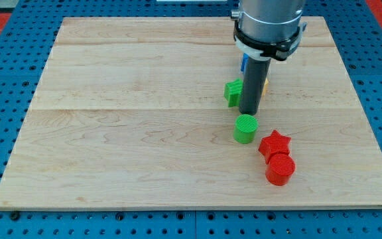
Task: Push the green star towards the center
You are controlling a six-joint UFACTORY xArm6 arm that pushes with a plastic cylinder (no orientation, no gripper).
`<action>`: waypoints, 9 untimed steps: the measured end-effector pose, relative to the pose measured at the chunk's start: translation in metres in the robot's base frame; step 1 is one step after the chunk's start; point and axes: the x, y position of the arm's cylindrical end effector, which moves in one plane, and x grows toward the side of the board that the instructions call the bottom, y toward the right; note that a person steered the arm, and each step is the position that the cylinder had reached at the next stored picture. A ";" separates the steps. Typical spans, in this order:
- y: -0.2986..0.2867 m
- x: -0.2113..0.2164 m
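Note:
The green star [232,92] lies on the wooden board [144,133], right of the middle, partly hidden by the rod. My tip [249,113] rests on the board just right of and slightly below the star, touching or nearly touching it. A green cylinder [245,128] stands just below the tip.
A red star [274,144] and a red cylinder [280,168] sit lower right of the green cylinder. A blue block [243,63] and a yellow block [265,84] show as slivers behind the rod. The arm's grey body [269,23] hangs over the board's upper right.

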 end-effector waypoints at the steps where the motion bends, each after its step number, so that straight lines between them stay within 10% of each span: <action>1: 0.030 -0.011; 4: 0.070 -0.041; 8: -0.131 -0.038; 9: -0.083 -0.010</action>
